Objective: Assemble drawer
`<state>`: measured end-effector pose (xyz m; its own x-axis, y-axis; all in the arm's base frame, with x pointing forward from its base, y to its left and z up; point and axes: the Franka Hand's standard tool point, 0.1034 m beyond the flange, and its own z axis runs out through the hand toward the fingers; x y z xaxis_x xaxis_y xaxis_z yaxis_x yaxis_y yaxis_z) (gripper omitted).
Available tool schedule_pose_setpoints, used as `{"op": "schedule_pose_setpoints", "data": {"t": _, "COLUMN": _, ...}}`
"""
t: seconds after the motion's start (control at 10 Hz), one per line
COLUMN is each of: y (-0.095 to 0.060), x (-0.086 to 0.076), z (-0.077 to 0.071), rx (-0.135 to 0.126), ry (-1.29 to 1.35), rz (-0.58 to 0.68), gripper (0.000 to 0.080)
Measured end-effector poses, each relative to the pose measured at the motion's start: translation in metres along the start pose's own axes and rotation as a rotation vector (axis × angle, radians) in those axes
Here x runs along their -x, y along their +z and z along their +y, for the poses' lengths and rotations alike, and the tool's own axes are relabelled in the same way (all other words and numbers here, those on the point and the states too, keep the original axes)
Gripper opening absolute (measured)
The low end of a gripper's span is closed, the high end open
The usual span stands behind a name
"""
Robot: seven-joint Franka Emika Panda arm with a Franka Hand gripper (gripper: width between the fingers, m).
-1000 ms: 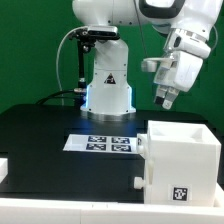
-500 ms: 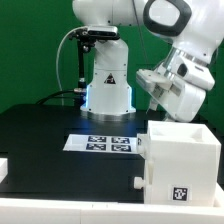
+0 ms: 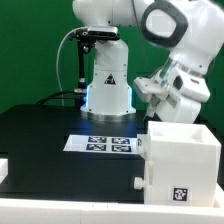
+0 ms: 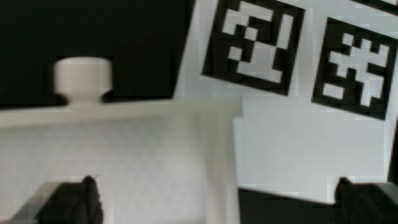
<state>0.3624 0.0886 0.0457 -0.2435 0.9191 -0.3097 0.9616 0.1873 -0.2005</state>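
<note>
A large white cube-shaped housing (image 3: 182, 160), open at the top and with a marker tag on its front, stands at the exterior view's front right. My gripper (image 3: 163, 112) hangs behind it. In the wrist view the gripper (image 4: 217, 205) is open and empty, with its dark fingertips (image 4: 68, 200) wide apart over the small white drawer and the table beside it. A small white peg (image 4: 80, 78) sticks out from the drawer. The small shallow drawer shows clearly at the wrist view's lower left. A low white piece (image 3: 4, 166) at the exterior view's left edge is mostly cut off.
The marker board (image 3: 102, 143) lies on the black table left of the housing and also shows in the wrist view (image 4: 294, 55). The robot's white base (image 3: 108, 85) stands behind it. A small white knob (image 3: 138, 180) sits at the housing's lower left side.
My arm has swung down and toward the exterior view's left, bringing the gripper lower behind the housing. The housing has not moved.
</note>
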Motion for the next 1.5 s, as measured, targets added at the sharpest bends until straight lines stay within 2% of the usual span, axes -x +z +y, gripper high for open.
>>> {"op": "schedule_pose_setpoints", "data": {"t": 0.1, "y": 0.012, "x": 0.001, "z": 0.001, "rx": -0.03, "ry": -0.009, "rz": 0.015, "gripper": 0.0649}}
{"op": "schedule_pose_setpoints", "data": {"t": 0.3, "y": 0.025, "x": -0.006, "z": 0.0, "rx": -0.047, "ry": -0.013, "rz": 0.042, "gripper": 0.0649}}
{"op": "schedule_pose_setpoints", "data": {"t": 0.4, "y": 0.027, "x": -0.01, "z": 0.003, "rx": -0.035, "ry": -0.009, "rz": 0.062, "gripper": 0.0649}}
{"op": "schedule_pose_setpoints", "data": {"t": 0.7, "y": 0.027, "x": -0.01, "z": 0.004, "rx": -0.032, "ry": -0.008, "rz": 0.066, "gripper": 0.0629}}
{"op": "schedule_pose_setpoints", "data": {"t": 0.8, "y": 0.027, "x": -0.01, "z": 0.004, "rx": -0.032, "ry": -0.008, "rz": 0.066, "gripper": 0.0428}}
{"op": "schedule_pose_setpoints", "data": {"t": 0.9, "y": 0.027, "x": -0.01, "z": 0.004, "rx": -0.032, "ry": -0.008, "rz": 0.066, "gripper": 0.0285}}
{"op": "schedule_pose_setpoints", "data": {"t": 1.0, "y": 0.026, "x": -0.01, "z": 0.005, "rx": -0.03, "ry": -0.007, "rz": 0.065, "gripper": 0.0285}}
{"op": "schedule_pose_setpoints", "data": {"t": 1.1, "y": 0.025, "x": -0.01, "z": 0.005, "rx": -0.027, "ry": -0.007, "rz": 0.065, "gripper": 0.0105}}
{"op": "schedule_pose_setpoints", "data": {"t": 1.2, "y": 0.024, "x": -0.01, "z": 0.006, "rx": -0.023, "ry": -0.006, "rz": 0.066, "gripper": 0.0105}}
{"op": "schedule_pose_setpoints", "data": {"t": 1.3, "y": 0.022, "x": -0.009, "z": 0.007, "rx": -0.019, "ry": -0.005, "rz": 0.066, "gripper": 0.006}}
{"op": "schedule_pose_setpoints", "data": {"t": 1.4, "y": 0.021, "x": -0.004, "z": 0.008, "rx": -0.028, "ry": 0.017, "rz": 0.063, "gripper": 0.006}}
{"op": "schedule_pose_setpoints", "data": {"t": 1.5, "y": 0.012, "x": 0.017, "z": 0.009, "rx": -0.07, "ry": 0.12, "rz": 0.027, "gripper": 0.0051}}
